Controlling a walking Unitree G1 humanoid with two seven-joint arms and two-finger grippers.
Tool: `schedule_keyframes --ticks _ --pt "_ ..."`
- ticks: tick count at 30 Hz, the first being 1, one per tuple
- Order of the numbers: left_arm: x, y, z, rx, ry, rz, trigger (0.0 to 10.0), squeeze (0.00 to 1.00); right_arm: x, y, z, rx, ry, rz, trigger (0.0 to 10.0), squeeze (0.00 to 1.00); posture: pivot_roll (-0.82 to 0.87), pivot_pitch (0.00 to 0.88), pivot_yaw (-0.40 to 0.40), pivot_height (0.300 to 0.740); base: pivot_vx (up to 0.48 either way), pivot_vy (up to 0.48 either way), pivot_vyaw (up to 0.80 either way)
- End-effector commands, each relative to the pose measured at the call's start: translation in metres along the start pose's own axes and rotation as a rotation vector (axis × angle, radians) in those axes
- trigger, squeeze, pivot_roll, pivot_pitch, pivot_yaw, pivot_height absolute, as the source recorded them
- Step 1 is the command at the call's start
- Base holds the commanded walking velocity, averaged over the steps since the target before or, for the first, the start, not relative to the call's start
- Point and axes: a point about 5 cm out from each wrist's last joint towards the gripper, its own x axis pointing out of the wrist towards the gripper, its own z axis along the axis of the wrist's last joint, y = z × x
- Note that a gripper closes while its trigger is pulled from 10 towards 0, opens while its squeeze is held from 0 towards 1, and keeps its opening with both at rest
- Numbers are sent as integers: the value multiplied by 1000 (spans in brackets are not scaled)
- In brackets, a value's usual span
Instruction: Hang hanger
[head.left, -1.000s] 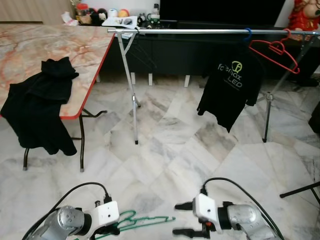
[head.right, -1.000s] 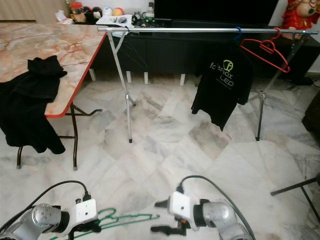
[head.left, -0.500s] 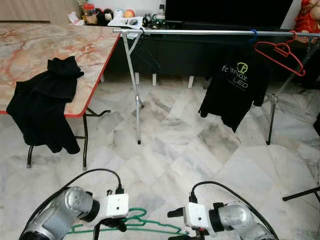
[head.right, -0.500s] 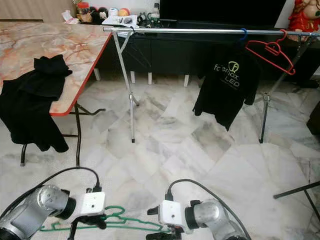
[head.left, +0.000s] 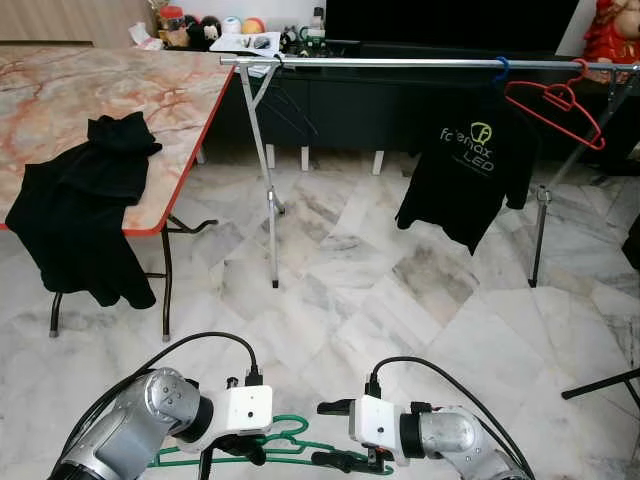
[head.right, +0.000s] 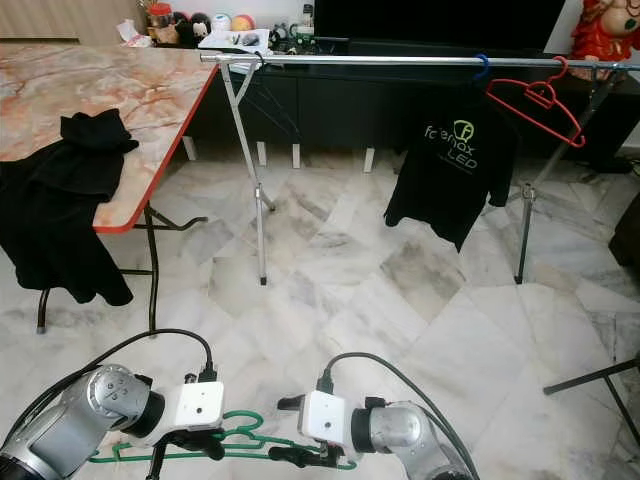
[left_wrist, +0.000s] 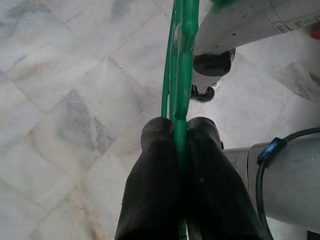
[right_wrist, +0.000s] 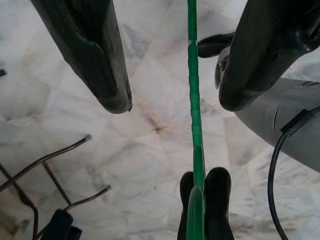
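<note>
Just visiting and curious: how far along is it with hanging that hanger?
Done: the left gripper is shut on the green hanger. In hand: the right gripper is open around the hanger's bar. Left: lifting it onto the rail, beside the red hanger.

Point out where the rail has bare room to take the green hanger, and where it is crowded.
The left claw is shut on the green hanger. The rail is bare from the dark hangers by its left legs across to the black T-shirt. The right end is crowded: the T-shirt and the red hanger hang close together there.
</note>
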Motion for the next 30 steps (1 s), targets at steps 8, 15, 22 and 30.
schedule_keyframes --ticks 8,15,22,30 --pt "-4 0 9 20 -2 7 10000 0 4 -3 6 15 2 124 10000 0 70 118 -48 740 0 0 0" --pt "-5 0 18 33 -25 4 10000 0 6 -7 11 -28 23 175 10000 0 72 122 -55 740 0 0 0" --pt "-10 3 29 67 -39 13 10000 0 6 -5 9 -24 37 203 10000 0 80 130 -59 740 0 0 0" --pt "-10 1 32 64 -47 9 10000 0 6 -6 9 -17 39 190 0 0 81 133 -58 740 0 0 0"
